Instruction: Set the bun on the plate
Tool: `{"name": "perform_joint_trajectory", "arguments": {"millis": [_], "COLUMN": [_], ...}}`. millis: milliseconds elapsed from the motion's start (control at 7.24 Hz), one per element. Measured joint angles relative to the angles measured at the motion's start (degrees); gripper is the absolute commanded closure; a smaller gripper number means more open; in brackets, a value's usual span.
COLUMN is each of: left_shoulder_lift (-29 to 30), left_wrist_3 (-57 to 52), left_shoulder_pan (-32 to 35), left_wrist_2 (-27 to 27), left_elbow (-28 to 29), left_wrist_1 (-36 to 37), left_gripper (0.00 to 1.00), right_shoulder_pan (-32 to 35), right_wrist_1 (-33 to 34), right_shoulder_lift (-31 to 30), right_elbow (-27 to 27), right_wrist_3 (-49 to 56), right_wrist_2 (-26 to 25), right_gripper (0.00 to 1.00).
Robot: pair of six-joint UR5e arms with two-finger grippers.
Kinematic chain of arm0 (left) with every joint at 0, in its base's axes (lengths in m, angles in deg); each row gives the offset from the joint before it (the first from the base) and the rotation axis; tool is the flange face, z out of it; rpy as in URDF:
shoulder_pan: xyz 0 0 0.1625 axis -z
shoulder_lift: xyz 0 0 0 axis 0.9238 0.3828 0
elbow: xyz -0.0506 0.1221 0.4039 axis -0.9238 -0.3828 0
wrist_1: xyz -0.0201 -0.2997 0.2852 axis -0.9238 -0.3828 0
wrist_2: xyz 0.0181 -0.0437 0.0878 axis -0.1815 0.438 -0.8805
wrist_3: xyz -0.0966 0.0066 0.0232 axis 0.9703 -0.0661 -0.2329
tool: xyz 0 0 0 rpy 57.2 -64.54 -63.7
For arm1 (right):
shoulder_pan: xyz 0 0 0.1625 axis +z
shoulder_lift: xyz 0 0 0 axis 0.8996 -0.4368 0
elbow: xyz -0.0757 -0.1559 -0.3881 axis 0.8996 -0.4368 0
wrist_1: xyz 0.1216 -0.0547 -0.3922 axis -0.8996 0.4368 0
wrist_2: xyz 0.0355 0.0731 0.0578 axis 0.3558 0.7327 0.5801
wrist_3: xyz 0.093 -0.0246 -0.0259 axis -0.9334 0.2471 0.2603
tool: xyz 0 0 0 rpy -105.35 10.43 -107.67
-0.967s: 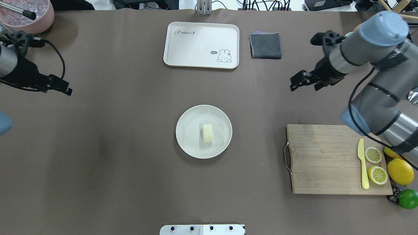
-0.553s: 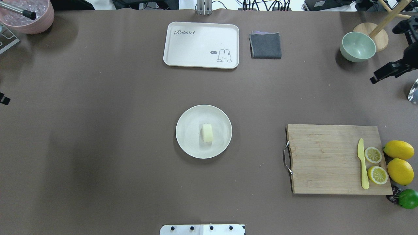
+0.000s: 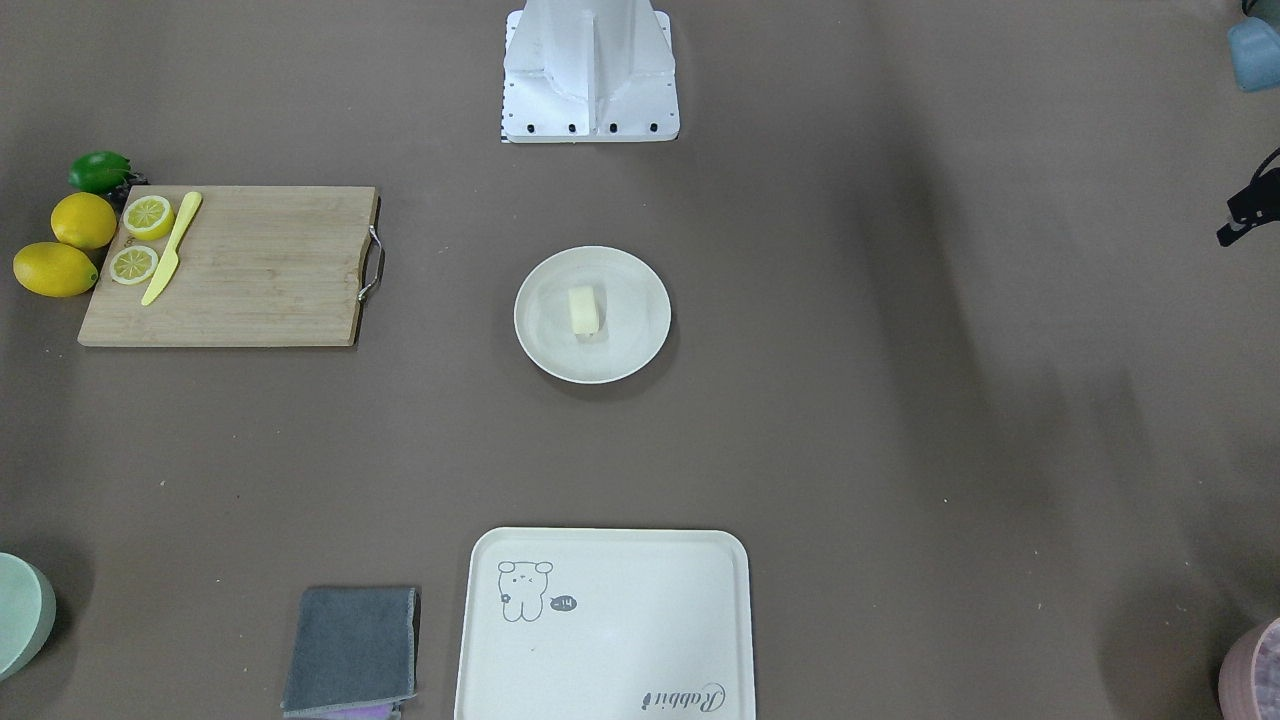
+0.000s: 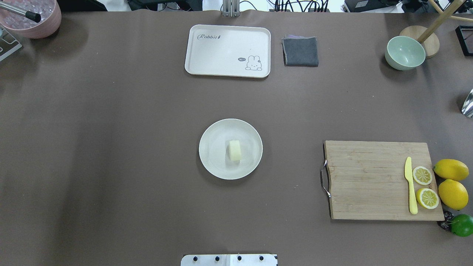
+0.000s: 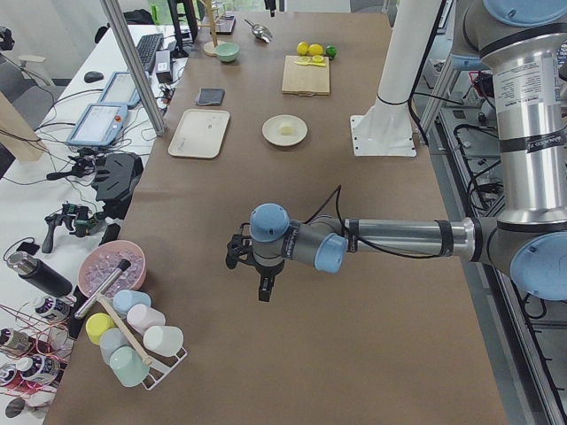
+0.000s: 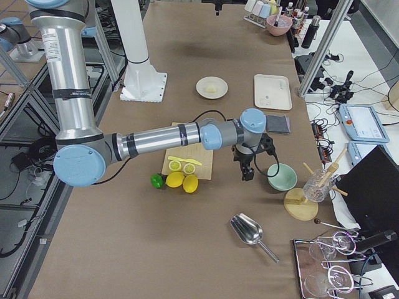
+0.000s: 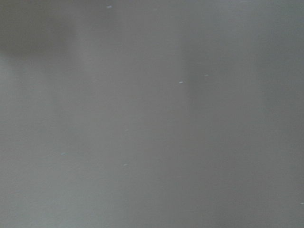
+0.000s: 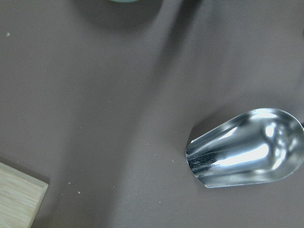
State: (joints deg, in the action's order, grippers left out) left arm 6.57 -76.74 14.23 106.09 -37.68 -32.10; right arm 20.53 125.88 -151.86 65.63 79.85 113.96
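Bun (image 4: 234, 150) sits dead centre on the plate (image 4: 213, 164), mid-tabletop!
Left gripper (image 5: 263, 290) hovers near the tabletop's left end and right gripper (image 6: 247, 175) near the right end beside the bowl (image 6: 282, 178). Spread or pressed together? Cannot tell for either.

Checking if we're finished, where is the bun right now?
In the overhead view, the bun lies on the plate at mid-table, left of the cutting board.

Even, diffuse light; soft broad shadows on table (image 4: 92, 166); glare on scoop (image 8: 247, 147); left wrist view hazy, featureless.
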Motion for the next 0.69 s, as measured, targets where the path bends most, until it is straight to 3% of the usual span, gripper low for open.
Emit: {"name": "perform_joint_trajectory", "arguments": {"millis": [691], "left_shoulder_lift": [-1.0], "left_wrist_3": [0.4], "left_shoulder_pan": [3.1], "left_wrist_2": [0.2], "left_elbow": [0.1], "left_wrist_1": [0.0], "left_gripper": [0.03], "right_shoulder_pan": [1.0], "right_wrist_1": [-0.6], "right_shoulder_lift": [-4.9], "right_elbow": [-0.2], "right_wrist_3": [0.4], "right_wrist_2": [-0.3], "right_gripper": [0.00]}}
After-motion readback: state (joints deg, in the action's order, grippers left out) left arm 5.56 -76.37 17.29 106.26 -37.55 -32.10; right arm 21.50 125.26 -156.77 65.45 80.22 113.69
